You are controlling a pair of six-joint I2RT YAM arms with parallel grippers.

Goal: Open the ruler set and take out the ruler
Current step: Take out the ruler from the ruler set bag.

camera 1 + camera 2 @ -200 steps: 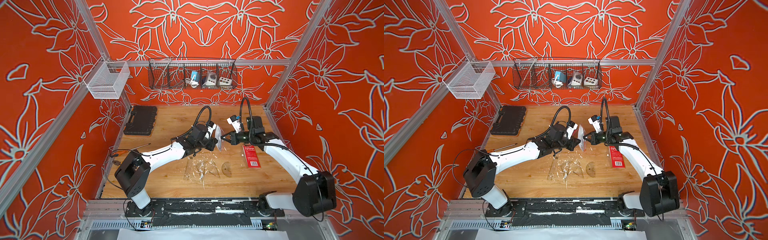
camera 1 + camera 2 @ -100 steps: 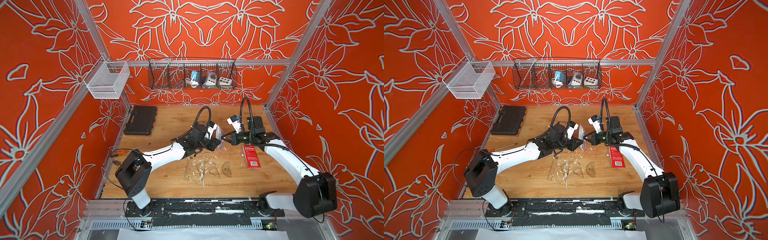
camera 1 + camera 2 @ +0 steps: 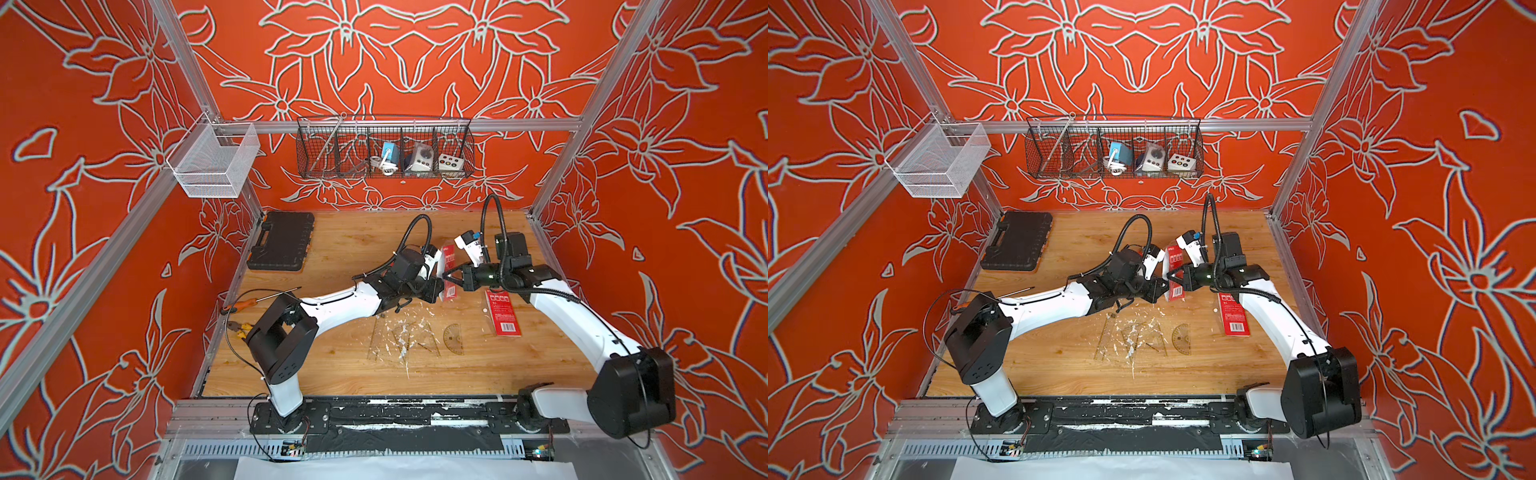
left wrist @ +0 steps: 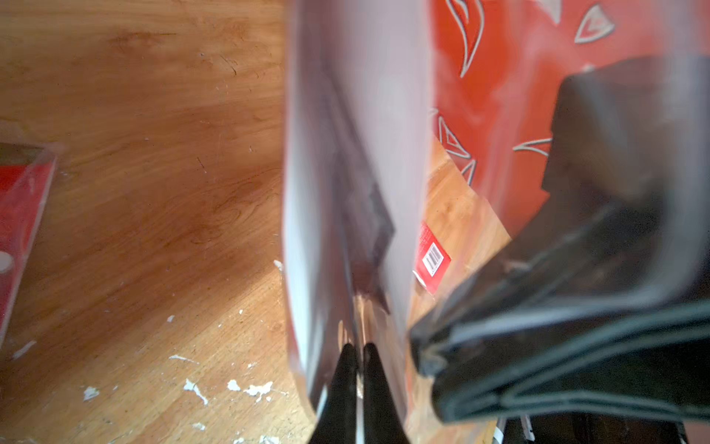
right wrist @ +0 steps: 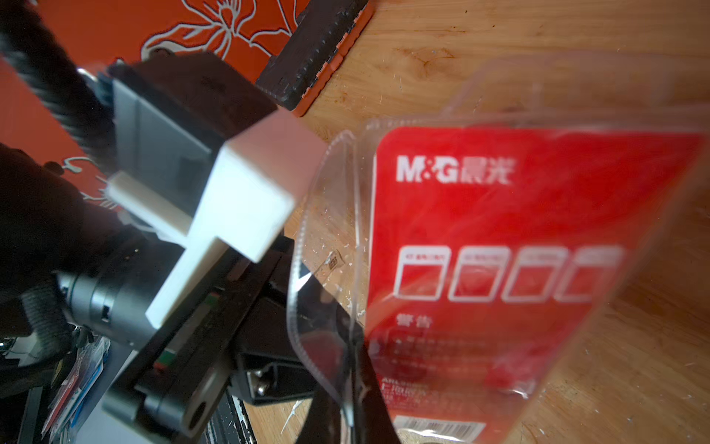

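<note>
Ruler set pack (image 3: 449, 259) held upright above table (image 3: 332, 370), between arms. Left gripper (image 4: 357, 355) pinched shut on its clear edge, right gripper (image 5: 347, 384) clamped on other flap. Clear rulers (image 3: 399, 338) and protractor (image 3: 454, 340) lie on table: extraction looks largely done, pack possibly not yet empty

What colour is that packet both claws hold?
The packet is clear plastic over a red card; right wrist view best.

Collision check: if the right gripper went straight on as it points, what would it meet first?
The ruler set package the right gripper pinches; just beyond, probably the left gripper, facing it.
</note>
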